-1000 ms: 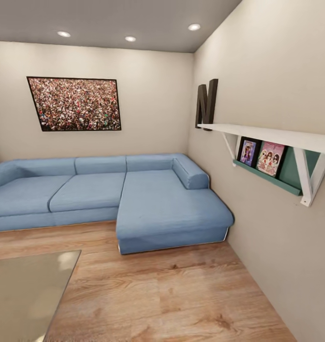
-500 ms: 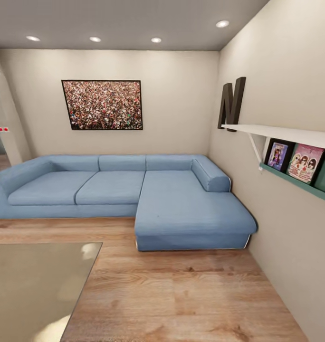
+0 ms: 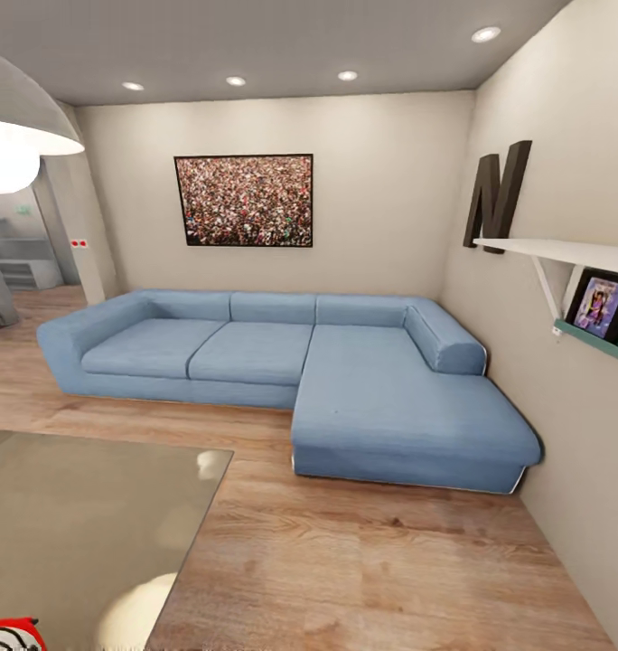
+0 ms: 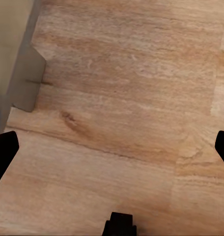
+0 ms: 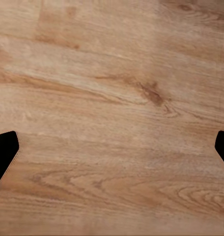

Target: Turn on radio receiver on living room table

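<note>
Your head camera looks across the living room (image 3: 345, 561), a wood-floored space with pale walls. A light blue L-shaped sofa (image 3: 291, 362) fills the middle of the view, its chaise reaching toward 4 o'clock. Above it, at 12 o'clock, hangs a speckled framed picture (image 3: 244, 200). A white dome pendant lamp (image 3: 15, 127) glows at 10 o'clock. On the wall at 2 o'clock stands a dark letter N (image 3: 497, 196) above a white shelf (image 3: 562, 253), with a framed photo (image 3: 600, 305) below it at 3 o'clock.

The desk (image 3: 83, 533), its glossy grey top reflecting light, spreads across 7 to 8 o'clock. The radio receiver (image 3: 11, 634) shows as a sliver of bright red with white trim at the very bottom edge, at 7 o'clock, sitting on the desk; most of it is cut off.

Your wrist cameras add what the head camera lacks. The left claw (image 4: 112, 152) hangs over the wood floor (image 4: 126, 98) with its dark fingertips (image 4: 3, 152) at opposite edges of the view, spread wide and holding nothing; a grey corner of the desk sits near one edge. The right claw (image 5: 112, 152) is likewise spread wide and empty, over bare floorboards.
</note>
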Motion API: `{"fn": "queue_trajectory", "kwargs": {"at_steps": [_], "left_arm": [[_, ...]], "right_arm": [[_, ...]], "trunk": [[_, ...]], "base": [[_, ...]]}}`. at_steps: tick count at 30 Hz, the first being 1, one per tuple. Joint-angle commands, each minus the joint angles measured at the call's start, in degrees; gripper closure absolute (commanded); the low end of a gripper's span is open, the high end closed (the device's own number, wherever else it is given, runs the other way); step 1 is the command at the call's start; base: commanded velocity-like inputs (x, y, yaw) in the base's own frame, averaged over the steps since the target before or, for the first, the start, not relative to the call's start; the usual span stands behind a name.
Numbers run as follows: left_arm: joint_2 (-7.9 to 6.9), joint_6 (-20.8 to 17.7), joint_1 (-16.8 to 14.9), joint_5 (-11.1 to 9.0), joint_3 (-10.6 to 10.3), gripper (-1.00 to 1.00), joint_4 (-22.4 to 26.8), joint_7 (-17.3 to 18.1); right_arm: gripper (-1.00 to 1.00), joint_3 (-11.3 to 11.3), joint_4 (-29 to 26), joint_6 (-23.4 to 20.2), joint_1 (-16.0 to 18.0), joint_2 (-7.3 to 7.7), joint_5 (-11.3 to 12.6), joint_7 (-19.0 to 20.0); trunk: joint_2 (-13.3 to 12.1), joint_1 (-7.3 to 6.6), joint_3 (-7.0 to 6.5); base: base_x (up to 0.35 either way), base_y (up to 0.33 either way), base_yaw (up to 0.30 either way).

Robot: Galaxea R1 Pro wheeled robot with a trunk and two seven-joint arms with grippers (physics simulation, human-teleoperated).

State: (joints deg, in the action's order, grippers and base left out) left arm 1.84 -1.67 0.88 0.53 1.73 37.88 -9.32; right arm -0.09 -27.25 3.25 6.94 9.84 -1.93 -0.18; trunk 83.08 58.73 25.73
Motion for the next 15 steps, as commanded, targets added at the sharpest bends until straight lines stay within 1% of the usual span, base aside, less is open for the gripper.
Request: {"fn": "queue_trajectory", "kwargs": {"at_steps": [1,15], "left_arm": [[0.0,0.0,0.0,0.0,-0.02,-1.0,0.0,0.0],[-0.01,0.08,0.0,0.0,-0.01,-1.0,0.0,0.01]], "right_arm": [[-1.0,0.0,0.0,0.0,0.0,-0.01,0.0,0.0],[-1.0,0.0,0.0,0.01,0.0,0.01,0.0,0.0]], "trunk": [[0.0,0.0,0.0],[0.0,0.0,0.0]], "base": [[0.0,0.0,0.293],[0.0,0.0,0.293]]}}
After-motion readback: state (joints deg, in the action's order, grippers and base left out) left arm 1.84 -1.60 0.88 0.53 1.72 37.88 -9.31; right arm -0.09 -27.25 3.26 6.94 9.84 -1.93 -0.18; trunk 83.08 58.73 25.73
